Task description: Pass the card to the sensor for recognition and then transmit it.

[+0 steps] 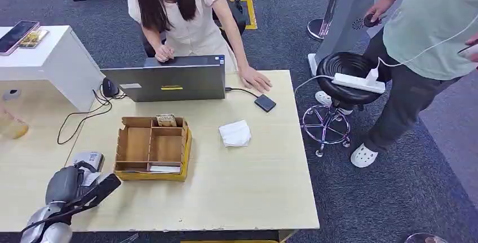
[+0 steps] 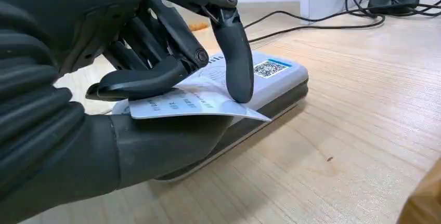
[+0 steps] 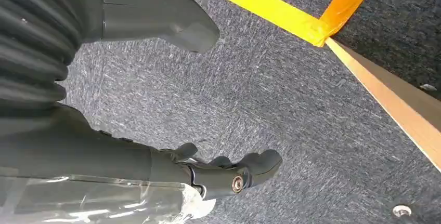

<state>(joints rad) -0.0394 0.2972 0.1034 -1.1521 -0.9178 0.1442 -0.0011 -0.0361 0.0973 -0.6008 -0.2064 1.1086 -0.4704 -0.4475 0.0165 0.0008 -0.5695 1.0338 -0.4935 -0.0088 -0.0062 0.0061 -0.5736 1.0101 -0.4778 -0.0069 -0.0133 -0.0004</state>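
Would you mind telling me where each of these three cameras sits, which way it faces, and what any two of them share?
Head view: high on the robot, looking forward and down at the table; the left hand enters from below.
Left wrist view: close behind the left hand, low across the tabletop; it holds the card over the sensor.
Right wrist view: at the hanging arm, facing carpet and yellow tape; the right hand holds nothing.
Shared: head and left wrist views both show the left hand, sensor and mouse.
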